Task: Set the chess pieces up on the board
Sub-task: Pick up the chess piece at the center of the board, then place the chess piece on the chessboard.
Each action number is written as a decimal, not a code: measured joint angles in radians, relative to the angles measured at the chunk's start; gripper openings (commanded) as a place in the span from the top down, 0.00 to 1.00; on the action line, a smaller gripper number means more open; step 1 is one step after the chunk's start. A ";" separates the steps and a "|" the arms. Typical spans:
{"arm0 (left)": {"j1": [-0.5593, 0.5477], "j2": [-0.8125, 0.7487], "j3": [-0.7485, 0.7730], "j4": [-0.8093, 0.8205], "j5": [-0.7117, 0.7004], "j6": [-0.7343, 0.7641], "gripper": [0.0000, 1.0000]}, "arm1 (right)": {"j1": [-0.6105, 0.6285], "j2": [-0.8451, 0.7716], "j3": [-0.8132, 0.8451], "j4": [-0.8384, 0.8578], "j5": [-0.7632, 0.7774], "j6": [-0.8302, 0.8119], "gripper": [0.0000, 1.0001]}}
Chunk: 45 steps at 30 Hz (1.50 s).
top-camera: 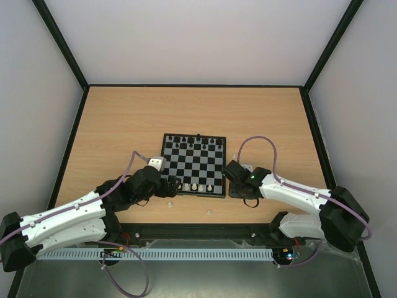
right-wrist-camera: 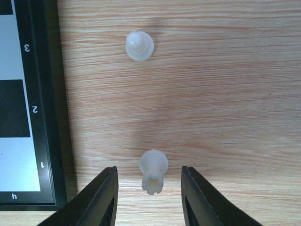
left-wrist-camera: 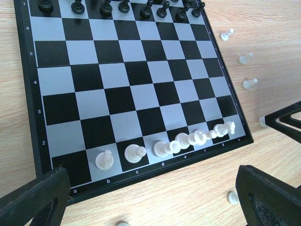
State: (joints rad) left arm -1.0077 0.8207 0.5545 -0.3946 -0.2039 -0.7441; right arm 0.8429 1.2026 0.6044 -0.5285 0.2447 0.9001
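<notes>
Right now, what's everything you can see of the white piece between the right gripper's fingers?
The white piece is whitish, translucent, plastic by its look: a round wider end away from the camera, a narrower notched end nearer, possibly a rook. It seems to stand upright on the wooden table, off the board, beside its h1 corner. The open right gripper straddles it, a gap on each side; only the table touches it.

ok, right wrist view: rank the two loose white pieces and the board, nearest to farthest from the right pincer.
1. Lower white piece, between the right pincer fingers.
2. Board, its framed edge at left.
3. Upper white piece, ahead, at image top.
</notes>
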 measured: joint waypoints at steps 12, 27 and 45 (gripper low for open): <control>0.000 -0.001 0.000 0.000 0.002 0.000 0.01 | -0.008 0.016 0.002 0.004 0.000 -0.006 0.77; 0.000 -0.002 0.000 0.000 0.002 0.000 0.01 | -0.009 0.024 0.005 0.008 0.000 -0.014 0.91; 0.000 0.012 0.000 0.000 -0.001 -0.003 0.01 | 0.119 0.041 0.171 -0.050 0.000 -0.017 0.91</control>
State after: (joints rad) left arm -1.0077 0.8330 0.5541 -0.3950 -0.2047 -0.7467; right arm 0.9623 1.2434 0.7753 -0.5789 0.2451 0.8833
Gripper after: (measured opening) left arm 0.993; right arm 0.092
